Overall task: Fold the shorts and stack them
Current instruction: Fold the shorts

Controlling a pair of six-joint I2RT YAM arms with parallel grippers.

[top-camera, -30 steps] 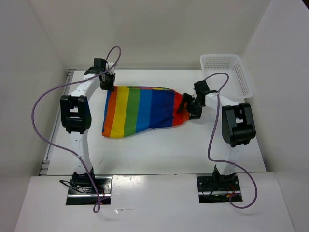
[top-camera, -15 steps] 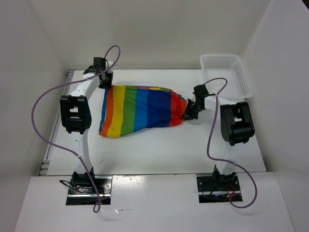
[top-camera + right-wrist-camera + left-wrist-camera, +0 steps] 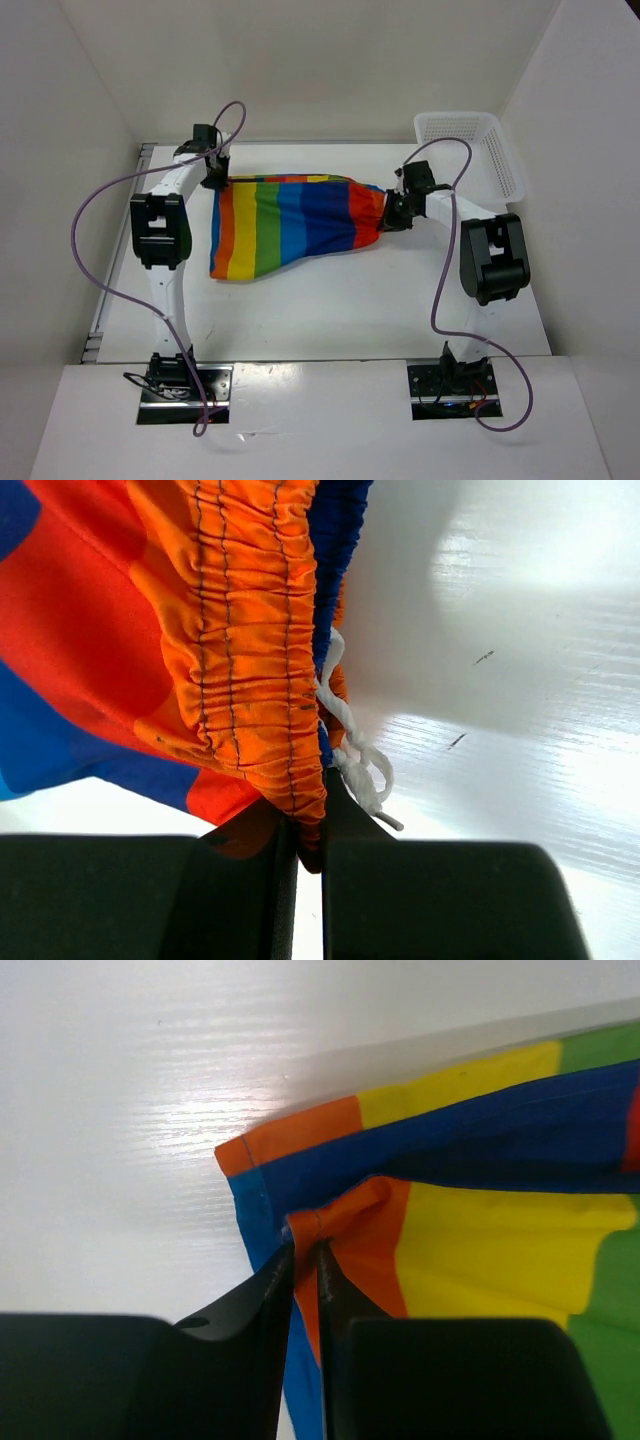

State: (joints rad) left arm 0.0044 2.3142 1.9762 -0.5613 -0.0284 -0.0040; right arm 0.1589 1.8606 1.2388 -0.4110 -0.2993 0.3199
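shorts (image 3: pixel 290 225) are held stretched near the table's (image 3: pixel 330 310) far edge, pulled back a bit since a sec ago | left gripper (image 3: pixel 305 1260) is clamped on a hem corner | right gripper (image 3: pixel 305 840), spread wide a moment back, is now pinched on the orange waistband (image 3: pixel 250 630) | both ends gripped, so flattening for the fold seems set up

Plain white walls (image 3: pixel 330 70) around a glossy white table (image 3: pixel 330 310), soft glare.
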